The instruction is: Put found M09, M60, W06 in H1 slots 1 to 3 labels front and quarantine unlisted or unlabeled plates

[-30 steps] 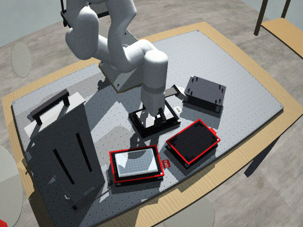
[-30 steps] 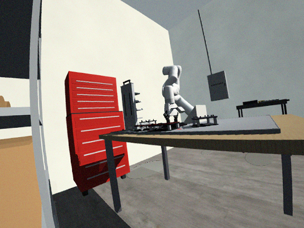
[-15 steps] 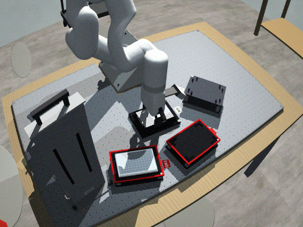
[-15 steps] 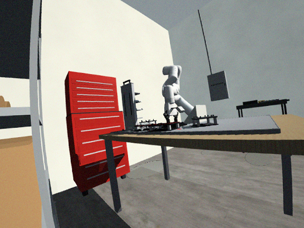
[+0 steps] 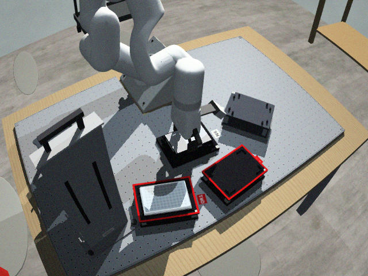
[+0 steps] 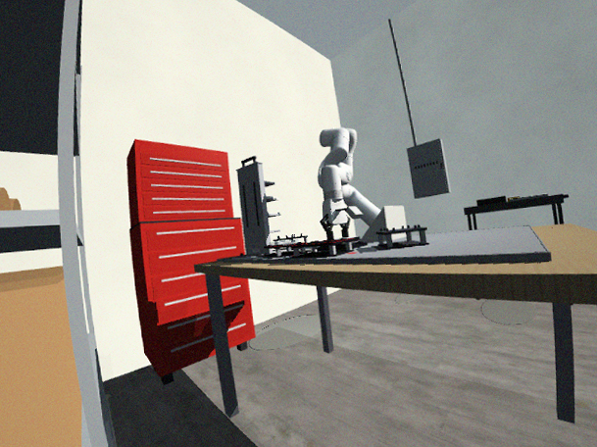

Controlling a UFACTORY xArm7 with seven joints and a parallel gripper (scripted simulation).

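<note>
One plate (image 5: 178, 142) is sitting in the black nest (image 5: 173, 158) near the middle of the surface (image 5: 296, 98); the end effector (image 5: 193, 139) is reaching straight down over it, clamped on the plate across its width. Its ID label is not legible from either view.

One clear plate (image 5: 165, 198) is lying flat inside the red-framed nest (image 5: 135, 202) toward the front edge, with a red deck label (image 5: 200, 199) just beside it.

One second red-framed nest (image 5: 234, 172) is standing to the right of the first, turned at an angle, showing only its dark bed.

One grey nest (image 5: 249, 111) is standing further toward the right edge, with no plate on it.

One hotel (image 5: 77, 178) is standing at the front left corner, handle (image 5: 60, 127) on top; its slots are hidden from above and too small to read in the exterior view.

One red tool chest (image 6: 187, 245) is standing against the wall beyond the surface.
</note>
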